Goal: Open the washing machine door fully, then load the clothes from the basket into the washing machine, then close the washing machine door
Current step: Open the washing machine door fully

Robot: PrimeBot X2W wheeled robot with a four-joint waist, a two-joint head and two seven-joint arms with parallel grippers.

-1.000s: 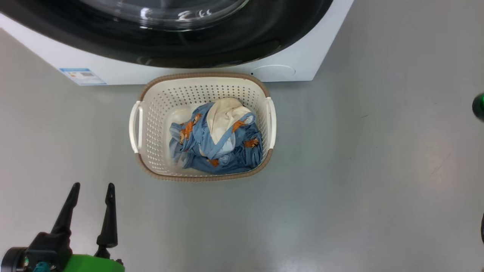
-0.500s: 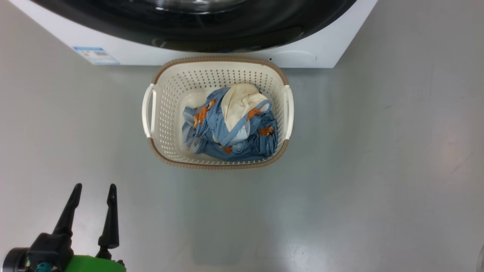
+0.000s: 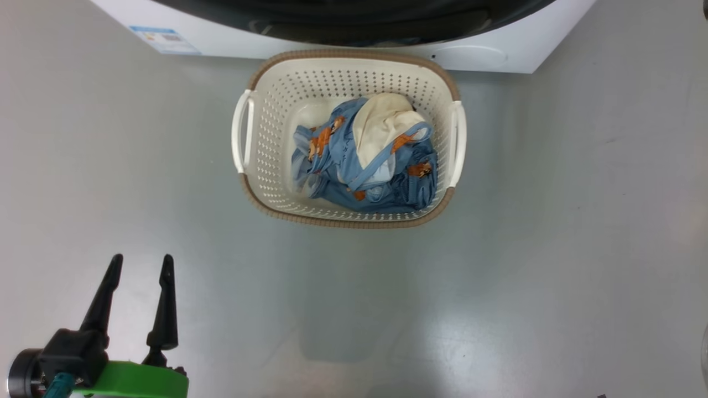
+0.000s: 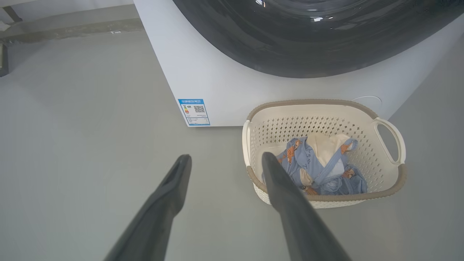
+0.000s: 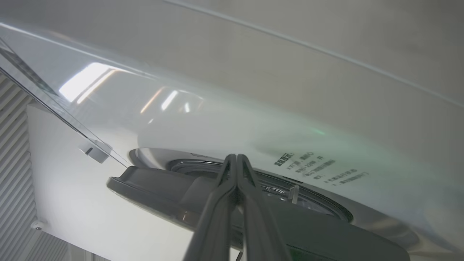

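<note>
The cream basket (image 3: 271, 138) with its brown rim stands on the floor right in front of the white washing machine (image 3: 221, 41). The clothes (image 3: 368, 160), blue bear-print fabric with a cream piece on top, lie bundled inside it. The door's glossy black rim (image 3: 359, 22) runs along the top edge of the head view. My left gripper (image 3: 142, 258) hovers open and empty at the lower left, well short of the basket (image 4: 391, 174) and clothes (image 4: 319, 166). My right gripper (image 5: 236, 156) is shut, its tips close before the dark grey door (image 5: 156, 181) on the white machine (image 5: 217, 127).
Smooth grey floor (image 3: 525, 249) spreads around the basket on three sides. A blue label (image 4: 194, 111) marks the machine's lower left corner. The black door (image 4: 308, 47) overhangs the basket's far side. A wall base and a dark object (image 4: 3, 59) lie far off.
The head camera has moved, so the basket and machine slid up and to the right in the picture. The left gripper keeps its open pose.
</note>
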